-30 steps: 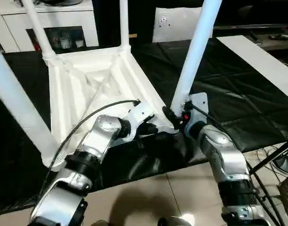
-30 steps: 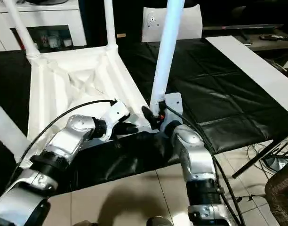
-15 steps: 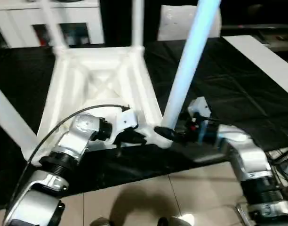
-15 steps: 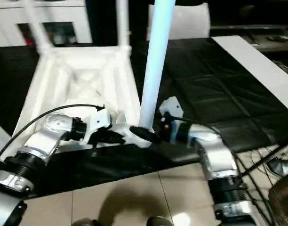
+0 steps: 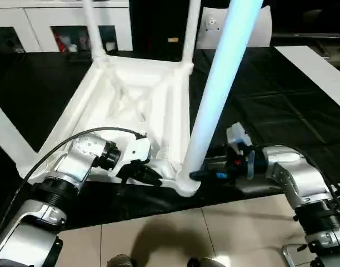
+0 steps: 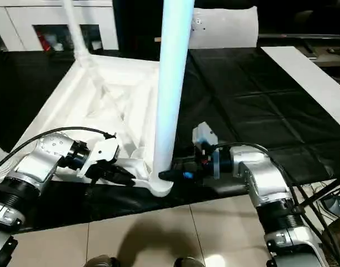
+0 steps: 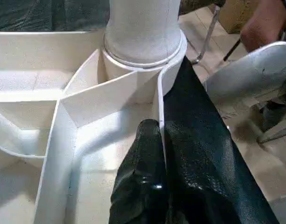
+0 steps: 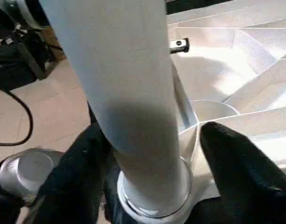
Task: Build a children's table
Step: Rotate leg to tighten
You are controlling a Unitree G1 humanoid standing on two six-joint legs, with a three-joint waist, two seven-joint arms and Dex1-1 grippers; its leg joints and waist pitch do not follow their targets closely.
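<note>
Lying upside down on the black cloth (image 5: 281, 111): tabletop (image 5: 131, 105), legs rising from its corner sockets; left gripper (image 7: 154, 196) clenching the near rim. Straddling the nearest leg (image 5: 214, 100) at its base: right gripper (image 8: 147, 186), fingers (image 8: 236, 158) spread either side.

Beige tiled floor (image 5: 159, 239) below me, glossy, catching a light glare. Black quilted cloth (image 5: 281, 105) spread over the work surface ahead. White cabinets (image 5: 59, 22) along the far wall, one with an open niche holding small items. Cables (image 5: 339, 192) trail on the floor to my right.
</note>
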